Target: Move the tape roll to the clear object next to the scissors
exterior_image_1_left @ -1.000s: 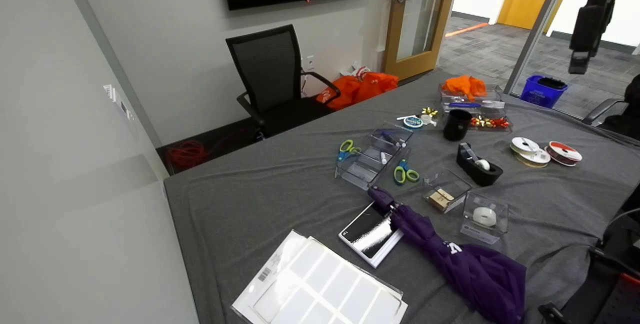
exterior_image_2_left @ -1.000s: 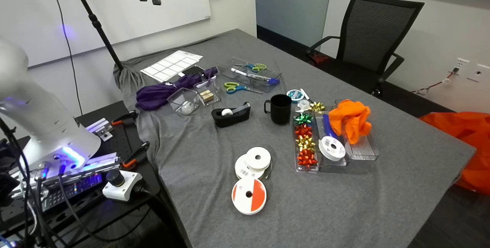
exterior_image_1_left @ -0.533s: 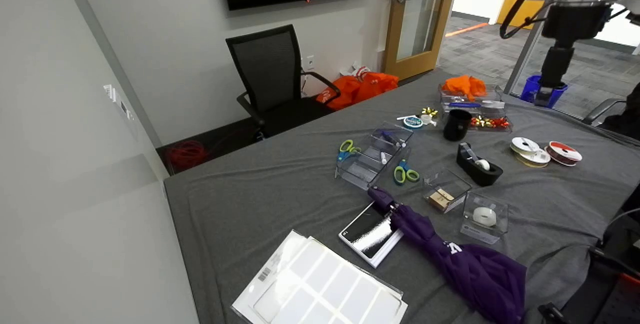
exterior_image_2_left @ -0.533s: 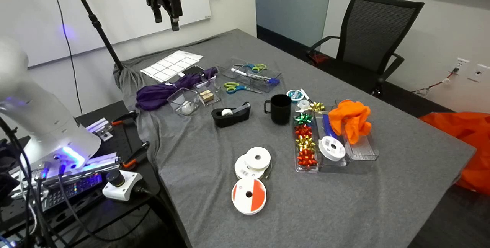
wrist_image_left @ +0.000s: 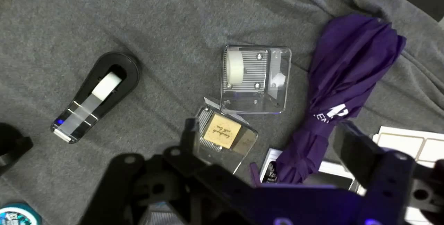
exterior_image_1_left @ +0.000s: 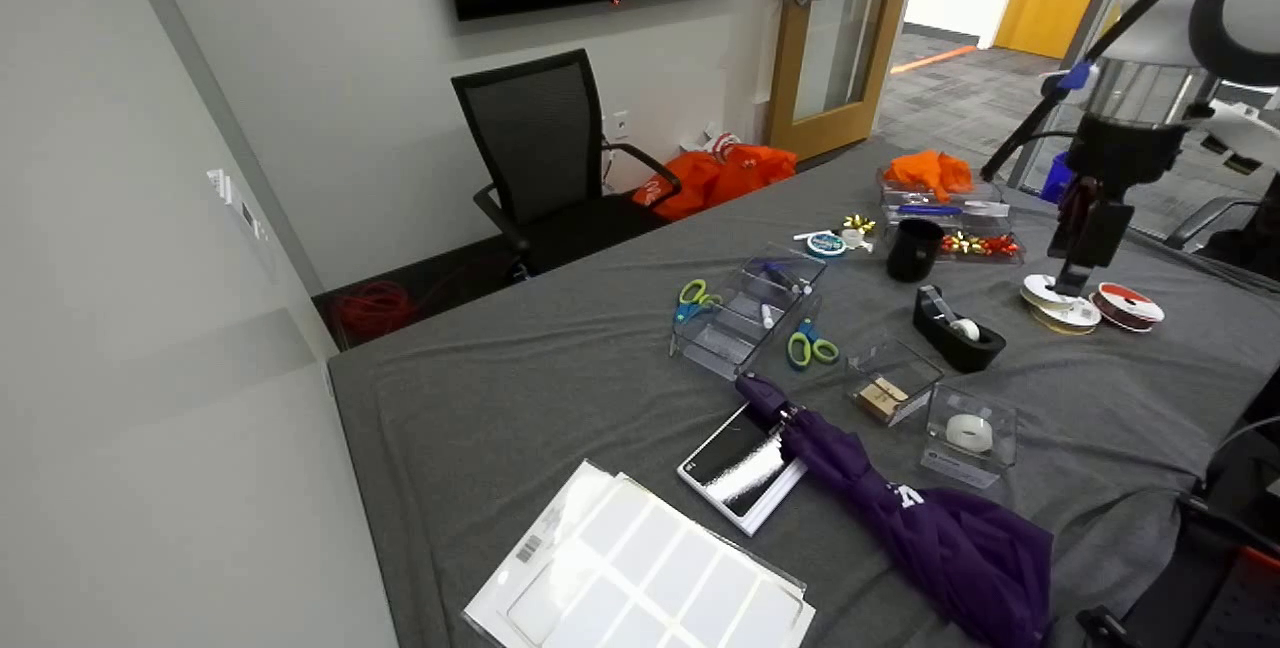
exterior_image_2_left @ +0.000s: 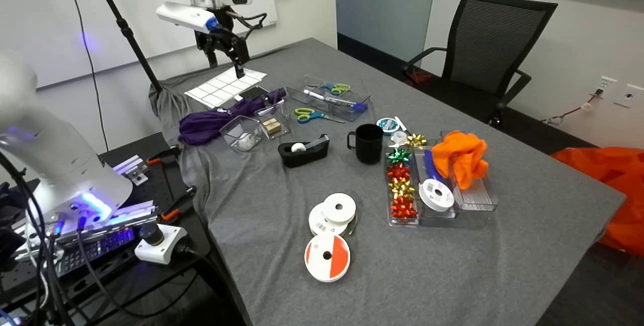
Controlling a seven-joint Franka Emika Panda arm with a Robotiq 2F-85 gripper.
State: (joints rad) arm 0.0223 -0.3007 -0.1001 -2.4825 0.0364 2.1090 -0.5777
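Claw (wrist_image_left: 267, 134): It hangs over the surface (exterior_image_1_left: 520, 388) with its two fingers (wrist_image_left: 357, 145) wide apart, and it holds nothing.
Tape roll (wrist_image_left: 235, 67): It is white and sits in a small clear box (wrist_image_left: 255, 72). It seems to stand on its edge near one wall. The gap there looks thin, so a finger could hit the wall and tip the box, or pinch the wall and lift box and roll together.
Tan pack (wrist_image_left: 222, 130): It is in a second clear box (exterior_image_1_left: 893, 360), very close by. I can't tell if the boxes touch. One bump could push both.
Black tape dispenser (exterior_image_2_left: 306, 157): It has white tape too, so the claw could go for the wrong roll.
Purple umbrella (wrist_image_left: 331, 96): It lies near the roll's box. A finger that swings too wide could catch the cloth.
Long clear tray (exterior_image_1_left: 728, 340): I think the roll must go here, because green-handled scissors (exterior_image_1_left: 811, 344) lie on one side and another pair (exterior_image_1_left: 693, 300) on the other. The tan pack's box is near scissors too, so the two could get mixed up.
Markers (exterior_image_2_left: 342, 102): They lie in the tray. If the roll lands on them, it could wobble and fall out.
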